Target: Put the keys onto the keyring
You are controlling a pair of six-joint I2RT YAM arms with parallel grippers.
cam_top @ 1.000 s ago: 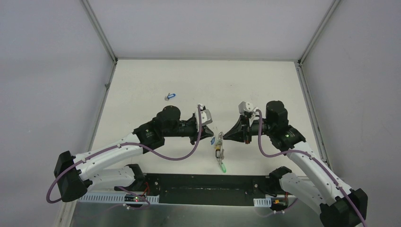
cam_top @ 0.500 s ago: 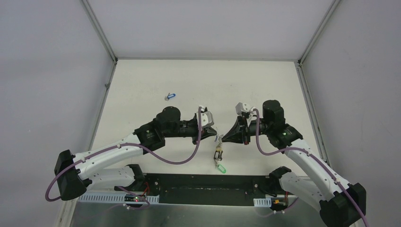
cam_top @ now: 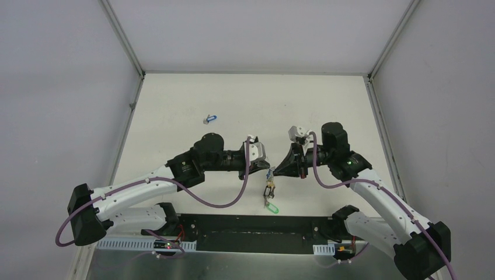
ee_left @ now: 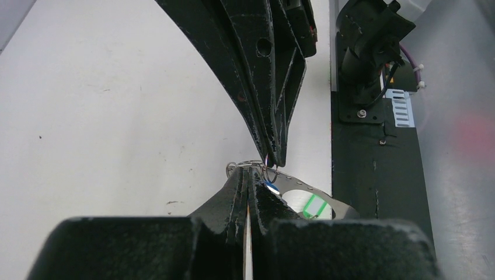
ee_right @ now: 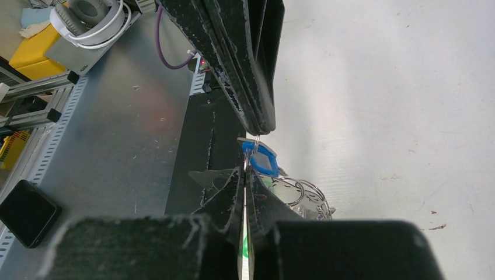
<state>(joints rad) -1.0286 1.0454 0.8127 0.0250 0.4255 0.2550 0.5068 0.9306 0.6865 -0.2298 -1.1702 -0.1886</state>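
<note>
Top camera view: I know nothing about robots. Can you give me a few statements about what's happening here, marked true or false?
1. The left gripper and right gripper are both shut, tips almost meeting. True.
2. A green tag sits at the near end of the key bunch below them. True.
3. The loose blue-tagged key lies right beside the green tag. False: it lies alone, farther back on the left of the table.
4. The table is red. False: it is off-white.

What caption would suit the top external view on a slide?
The left gripper and right gripper, both shut, pinch the keyring with keys dangling; one blue key lies apart.
</note>
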